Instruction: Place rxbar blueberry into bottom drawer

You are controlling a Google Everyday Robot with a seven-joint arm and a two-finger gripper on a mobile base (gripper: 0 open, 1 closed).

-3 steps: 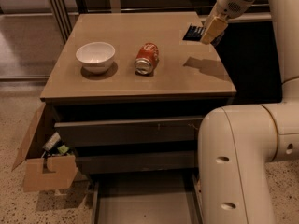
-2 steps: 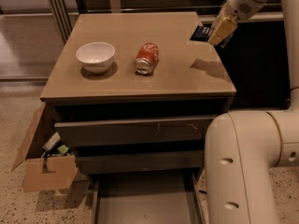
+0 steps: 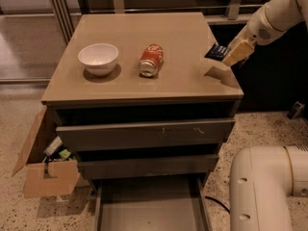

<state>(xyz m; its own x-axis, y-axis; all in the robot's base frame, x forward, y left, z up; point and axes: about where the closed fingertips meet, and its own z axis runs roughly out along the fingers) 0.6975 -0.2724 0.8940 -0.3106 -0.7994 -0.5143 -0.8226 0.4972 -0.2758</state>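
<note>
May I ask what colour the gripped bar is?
Dark navy blue rxbar blueberry, camera view; the gripper holds it over the right edge of the cabinet.

The gripper (image 3: 230,53) hangs over the right rim of the cabinet (image 3: 144,28), pinching the rxbar blueberry (image 3: 217,51). At the cabinet's foot the bottom drawer (image 3: 149,208) stands pulled out, its grey floor open from above. The two upper drawer fronts (image 3: 144,134), both slightly out, overhang its back part. The robot's white body (image 3: 269,186) crowds the cabinet's lower right corner, close beside the drawer's right side. A cardboard box (image 3: 45,177) sits at the cabinet's lower left. On the cabinet top, a white bowl (image 3: 98,58) and a tipped orange-red can (image 3: 151,60) take the left and middle; the right part is bare.
</note>
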